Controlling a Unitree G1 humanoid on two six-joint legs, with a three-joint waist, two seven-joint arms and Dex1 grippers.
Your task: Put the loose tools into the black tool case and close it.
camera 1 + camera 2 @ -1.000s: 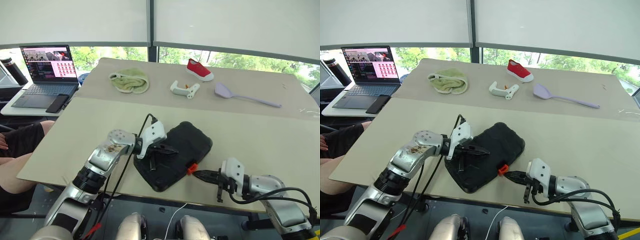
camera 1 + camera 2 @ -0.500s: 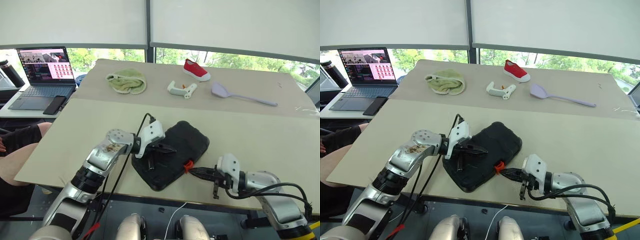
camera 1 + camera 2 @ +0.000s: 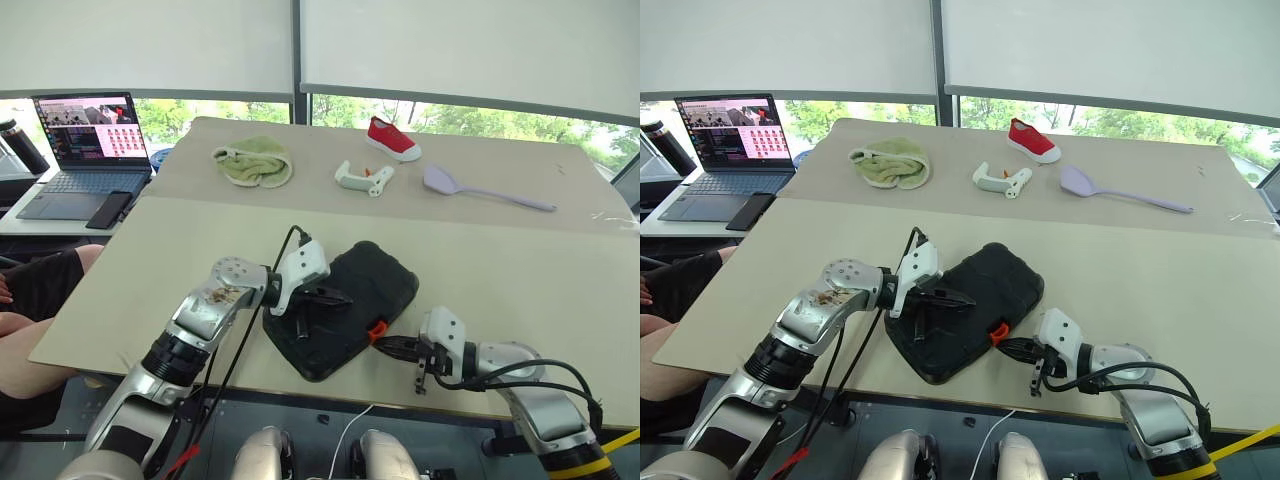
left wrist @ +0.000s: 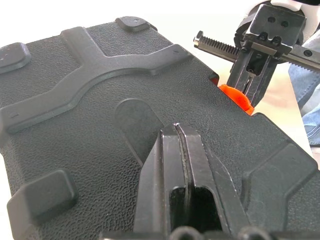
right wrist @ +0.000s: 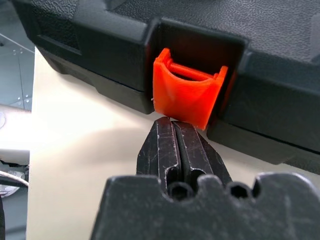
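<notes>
Two robot arms work at a black case (image 3: 345, 308) lying with its lid down near the front edge of a beige tabletop (image 3: 520, 270), set at an angle to that edge. Left tool (image 3: 338, 297), its fingers pressed together and holding nothing, rests on the textured lid, seen close in the left wrist view as a closed black wedge (image 4: 181, 165) against the moulded ribs. Right tool (image 3: 385, 345), also clamped shut and empty, points its tip at the small orange latch (image 5: 187, 93) on the case's front wall; in the right wrist view the tip sits just below the latch, at or very near its lower lip, and whether it touches cannot be told. Farther back on the tabletop lie a green cloth (image 3: 254, 161), a white handheld tool (image 3: 364, 178), a red shoe (image 3: 393, 138) and a lilac spatula (image 3: 485, 189), well apart from the case. At far left, a laptop (image 3: 85, 135) stands open on a side desk with a phone (image 3: 108, 208) beside it.
</notes>
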